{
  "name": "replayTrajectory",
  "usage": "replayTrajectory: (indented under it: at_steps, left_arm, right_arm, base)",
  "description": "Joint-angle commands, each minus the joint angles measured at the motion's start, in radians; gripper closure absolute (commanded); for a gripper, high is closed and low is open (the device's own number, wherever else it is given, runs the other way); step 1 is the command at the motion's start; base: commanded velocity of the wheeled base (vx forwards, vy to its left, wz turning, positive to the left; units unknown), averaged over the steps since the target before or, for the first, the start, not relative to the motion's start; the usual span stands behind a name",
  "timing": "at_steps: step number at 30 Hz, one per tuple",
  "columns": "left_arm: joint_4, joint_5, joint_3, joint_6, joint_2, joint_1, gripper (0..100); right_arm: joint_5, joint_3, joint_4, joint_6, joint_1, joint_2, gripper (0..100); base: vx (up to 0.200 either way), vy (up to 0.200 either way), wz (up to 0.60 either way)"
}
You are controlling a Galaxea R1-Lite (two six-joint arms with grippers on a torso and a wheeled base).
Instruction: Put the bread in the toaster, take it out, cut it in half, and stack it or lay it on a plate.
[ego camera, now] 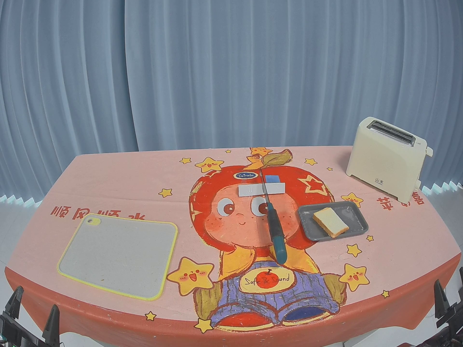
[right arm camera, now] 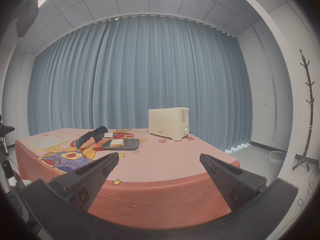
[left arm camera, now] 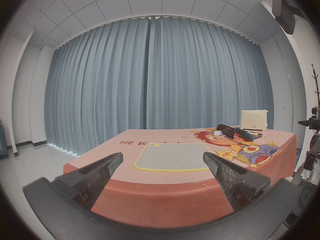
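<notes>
Bread (ego camera: 330, 221) lies flat on the grey tray (ego camera: 356, 215), right of centre on the table (ego camera: 120, 179). Toaster (ego camera: 387, 159) stands at the far right, beyond the tray. Knife (ego camera: 277, 230) lies in the middle, handle toward the near edge, just left of the tray. Board (ego camera: 118, 254) is near left. Off the near edge, the left gripper (left arm camera: 161, 157) has its jaws spread wide, holding nothing, and the right gripper (right arm camera: 158, 156) is likewise spread and empty.
</notes>
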Motion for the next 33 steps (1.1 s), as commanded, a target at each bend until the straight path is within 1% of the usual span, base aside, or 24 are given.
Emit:
replayTrajectory:
  at_steps: [1,5,8,9,10,11,13,14,15,16,20,21,27,33]
  left_arm:
    - [0.000,0.000,0.018,0.000,-0.016,0.000,0]
    - [0.000,0.000,0.018,0.000,-0.016,0.000,0]
    - [0.000,0.000,0.018,0.000,-0.016,0.000,0]
    - [0.000,0.000,0.018,0.000,-0.016,0.000,0]
    - [0.000,0.000,0.018,0.000,-0.016,0.000,0]
    - [0.000,0.000,0.018,0.000,-0.016,0.000,0]
    - [0.000,0.000,0.018,0.000,-0.016,0.000,0]
    - [0.000,0.000,0.018,0.000,-0.016,0.000,0]
    - [0.000,0.000,0.018,0.000,-0.016,0.000,0]
    - [0.000,0.000,0.018,0.000,-0.016,0.000,0]
    - [0.001,0.000,0.018,0.000,-0.016,0.000,0]
    - [0.000,0.000,0.018,0.000,-0.016,0.000,0]
    - [0.000,0.000,0.018,0.000,-0.016,0.000,0]
    - [0.000,0.000,0.018,0.000,-0.016,0.000,0]
  right_arm:
    - [0.001,0.018,0.000,0.005,0.001,0.002,0]
    - [-0.003,0.018,0.003,0.010,-0.002,0.005,0]
    - [-0.001,0.016,0.003,-0.003,-0.001,0.005,0]
    - [0.010,0.018,0.001,-0.024,-0.001,0.002,0]
    - [0.030,0.018,0.000,-0.049,0.002,0.000,0]
    - [0.040,0.018,0.000,-0.058,0.002,0.000,0]
    - [0.042,0.018,0.001,-0.059,0.041,-0.006,0]
    - [0.045,0.018,0.000,-0.059,0.128,-0.035,0]
    - [0.045,0.018,0.000,-0.061,0.131,-0.044,0]
    - [0.045,0.018,0.000,-0.059,0.107,-0.044,0]
    - [0.045,0.018,0.001,-0.058,0.091,-0.064,0]
    - [0.048,0.018,-0.002,-0.050,0.082,-0.092,0]
    - [0.034,0.018,0.001,-0.015,0.082,-0.092,0]
    - [0.034,0.018,0.001,-0.018,0.082,-0.092,0]
  base:
    - [0.000,0.000,0.00]
    - [0.000,0.000,0.00]
    - [0.000,0.000,0.00]
    - [0.000,0.000,0.00]
    - [0.000,0.000,0.00]
    - [0.000,0.000,0.00]
    - [0.000,0.000,0.00]
    - [0.000,0.000,0.00]
    - [0.000,0.000,0.00]
    - [0.000,0.000,0.00]
    - [0.000,0.000,0.00]
    - [0.000,0.000,0.00]
    - [0.000,0.000,0.00]
    - [0.000,0.000,0.00]
